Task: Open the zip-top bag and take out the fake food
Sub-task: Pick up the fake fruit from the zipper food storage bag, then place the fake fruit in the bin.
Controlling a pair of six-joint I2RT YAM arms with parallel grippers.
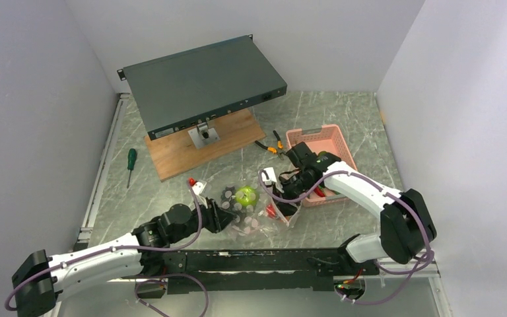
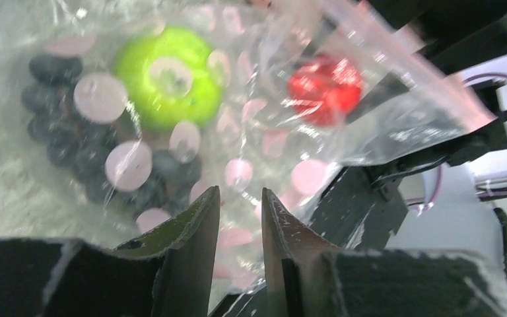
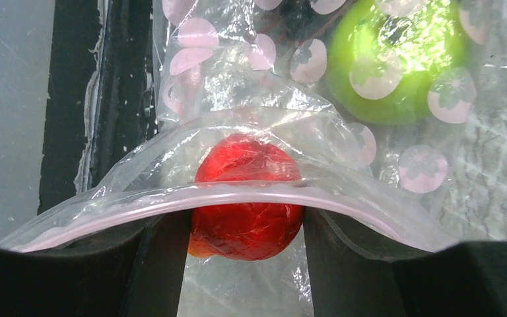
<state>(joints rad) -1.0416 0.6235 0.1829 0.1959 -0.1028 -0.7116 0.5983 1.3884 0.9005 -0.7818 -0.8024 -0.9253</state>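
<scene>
**Bag mouth open, red piece in right jaws**

Top view: zip-top bag (image 1: 247,221) lies flat on the surface (image 1: 343,112) btwn the two arms, near the front edge, w/ a green apple (image 1: 245,195) inside. Left gripper (image 1: 228,214) is at its left edge. Right gripper (image 1: 285,201) is at its right end, just beside the pink basket (image 1: 330,140).

Left wrist: jaws narrow, dotted film in the gap. View is blurred, so can't tell whether they truly pinch it. Apple and grapes (image 2: 72,132) sit beyond, red piece (image 2: 323,89) farther off.

Right wrist: jaws wide, closed against the red piece on both flanks. Zip rim drapes over the fingers (image 3: 162,264), so the mouth is open.

Handling: film looks thin, floppy and slick, and prob. slides unless anchored. Best hold is the stiffer zip rim or a bottom corner. Fruit looks light, hard and glossy, so grip across its middle.
</scene>
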